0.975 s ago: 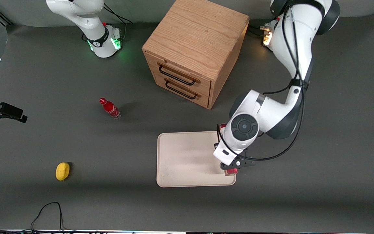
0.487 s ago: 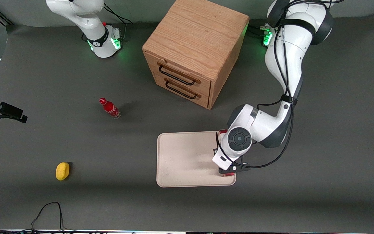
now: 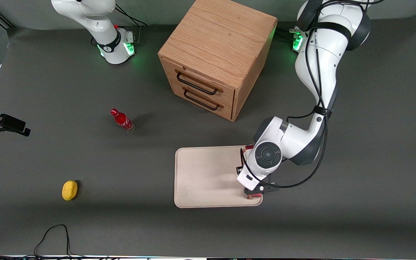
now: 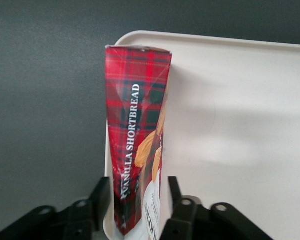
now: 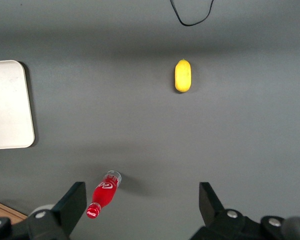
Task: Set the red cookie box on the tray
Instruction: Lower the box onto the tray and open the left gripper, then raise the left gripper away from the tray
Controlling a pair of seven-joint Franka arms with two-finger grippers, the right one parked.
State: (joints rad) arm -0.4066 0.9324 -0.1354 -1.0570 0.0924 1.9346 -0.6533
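Note:
The red cookie box (image 4: 137, 135), a long tartan carton with cookie pictures, lies along the cream-white tray's (image 4: 240, 125) edge toward the working arm's end, partly over the rim. In the front view the arm's wrist covers most of it. Only its red ends show, one at the nearer edge (image 3: 255, 195) and one at the farther edge (image 3: 249, 147) of the tray (image 3: 204, 173). My gripper (image 4: 137, 182) straddles the box's middle. It is open, with a black finger (image 4: 101, 192) on each side and a slim gap beside the carton.
A wooden two-drawer cabinet (image 3: 217, 57) stands farther from the front camera than the tray. A small red bottle (image 3: 122, 120) and a yellow lemon-shaped thing (image 3: 69, 190) lie toward the parked arm's end of the table. Cables run along the table's near edge.
Over the last second the wrist dropped toward the tray's edge and the box went down with it. In the last half second it has barely shifted.

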